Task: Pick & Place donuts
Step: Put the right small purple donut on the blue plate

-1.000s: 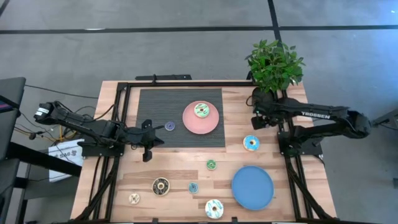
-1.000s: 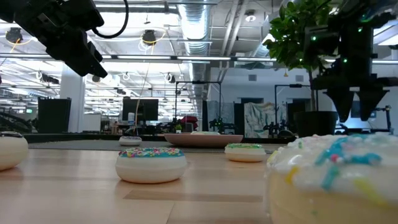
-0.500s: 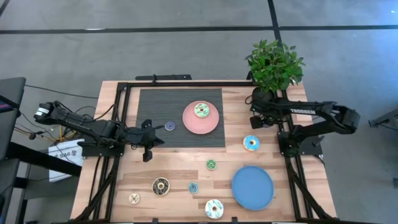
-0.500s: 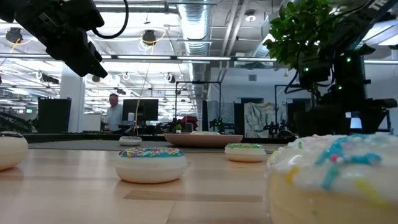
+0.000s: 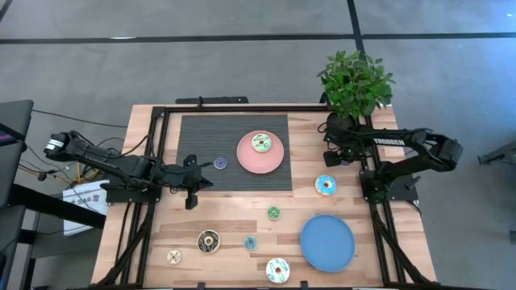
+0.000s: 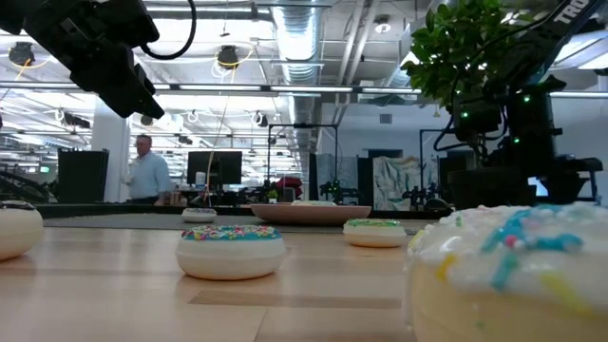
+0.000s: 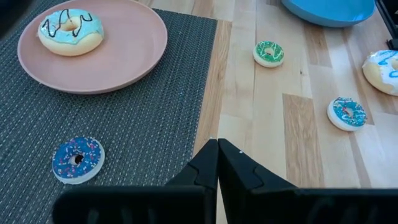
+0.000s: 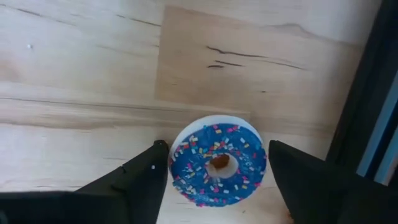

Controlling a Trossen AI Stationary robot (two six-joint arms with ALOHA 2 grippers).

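Observation:
My right gripper is open and low over the wood by the plant pot. Its fingers stand on either side of a blue sprinkled donut that lies flat on the table; in the high view the gripper hides this donut. My left gripper is shut and hovers at the mat's near left corner, touching nothing. A teal donut sits on the pink plate, and a small purple donut lies on the mat. Several more donuts lie on the wood. My right gripper comes at the blue sprinkled donut from above, pointing down, with one finger close to each side of its rim. I cannot tell whether the fingers touch it. The donut lies flat on the wood.
The blue plate sits near the right front. Loose donuts: blue-iced, green, brown, small blue, cream, white. A black frame rail runs right beside the right gripper. A person walks in the room behind.
My right arm has folded in and its gripper has gone down toward the table beside the plant pot, dropping out of sight behind the near white donut in the low view. The left arm and all the donuts have stayed put.

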